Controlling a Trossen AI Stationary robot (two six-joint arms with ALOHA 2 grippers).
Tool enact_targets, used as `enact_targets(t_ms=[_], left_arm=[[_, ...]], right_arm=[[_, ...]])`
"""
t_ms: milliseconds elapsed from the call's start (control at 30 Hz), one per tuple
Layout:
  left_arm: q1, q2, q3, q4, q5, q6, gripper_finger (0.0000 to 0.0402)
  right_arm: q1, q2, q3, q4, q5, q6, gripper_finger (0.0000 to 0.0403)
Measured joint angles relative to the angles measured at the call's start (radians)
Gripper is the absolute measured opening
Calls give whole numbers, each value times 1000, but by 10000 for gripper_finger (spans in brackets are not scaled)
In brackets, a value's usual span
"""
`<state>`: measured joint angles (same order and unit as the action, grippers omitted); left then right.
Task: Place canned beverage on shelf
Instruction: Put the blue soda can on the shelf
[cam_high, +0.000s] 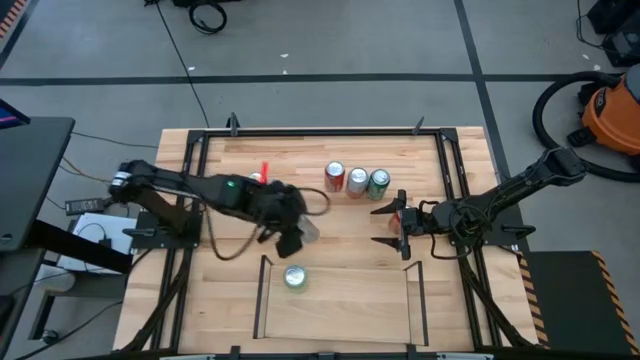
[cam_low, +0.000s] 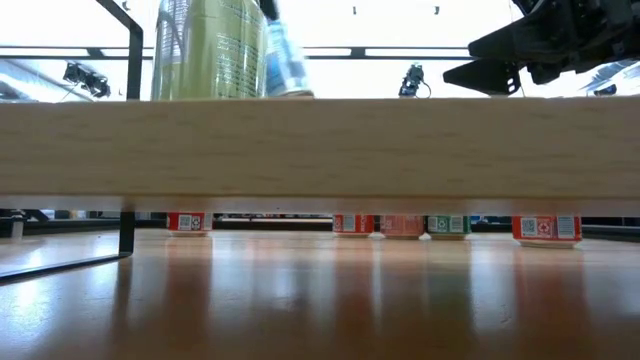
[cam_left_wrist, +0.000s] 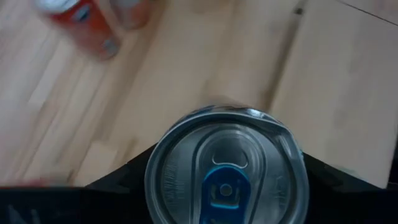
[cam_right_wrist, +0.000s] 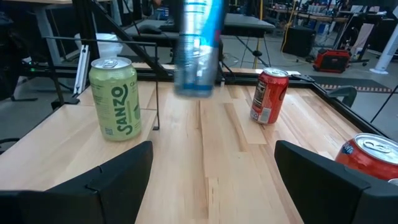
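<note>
One blue-and-silver aluminium drink can (cam_right_wrist: 198, 46) hangs upright in the left tool (cam_high: 292, 232), whose fingers close on its sides just below the rim, above the worktop (cam_high: 340, 225) near the black-rod shelf with a light wood floor (cam_high: 400, 310). It is probably light but thin-walled and slick, so a firm mid-body grip with moderate squeeze suits it; too much could dent it. A green can (cam_high: 294, 277) already stands on the shelf. Three more cans (cam_high: 356, 181) wait in a row beyond. The right tool (cam_high: 397, 228) hovers nearby, open and empty.
</note>
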<state>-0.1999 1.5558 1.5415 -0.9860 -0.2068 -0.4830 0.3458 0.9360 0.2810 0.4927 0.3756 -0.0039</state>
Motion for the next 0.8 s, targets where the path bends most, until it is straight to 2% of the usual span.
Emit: enact_targets(t_ms=[267, 433, 600, 800], left_arm=[[-81, 311, 357, -157, 19, 114, 247], [-139, 457, 529, -225, 26, 198, 247], [-169, 540, 615, -232, 38, 196, 247], [-171, 588, 620, -243, 85, 135, 247]], right_arm=[[0, 0, 0, -30, 28, -8, 348], [0, 0, 0, -43, 46, -8, 348], [0, 0, 0, -42, 46, -5, 348], [0, 0, 0, -38, 46, -4, 348]])
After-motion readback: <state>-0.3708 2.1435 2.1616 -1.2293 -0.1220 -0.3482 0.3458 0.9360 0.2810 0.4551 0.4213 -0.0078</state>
